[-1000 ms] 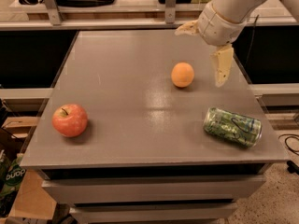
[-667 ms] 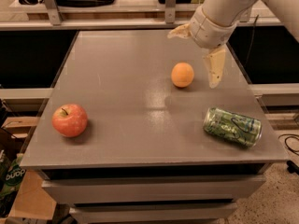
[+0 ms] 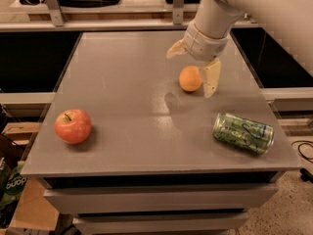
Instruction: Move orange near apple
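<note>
The orange (image 3: 190, 79) lies on the grey table (image 3: 122, 82), right of centre toward the back. The red apple (image 3: 73, 126) with a short stem sits near the front left corner, far from the orange. My gripper (image 3: 193, 65) hangs from the white arm at the upper right, just above and behind the orange. It is open. One fingertip (image 3: 211, 80) stands close beside the orange's right side; the other finger (image 3: 175, 49) points out to the upper left. The orange rests on the table, not held.
A green drink can (image 3: 243, 132) lies on its side near the table's front right edge. Shelving and metal posts (image 3: 51, 4) run behind the table. A cardboard box (image 3: 29, 209) sits on the floor at the lower left.
My gripper has moved left and a little down, from beside the orange's right to over it, so its fingers now flank the orange. The orange, apple and can have not moved.
</note>
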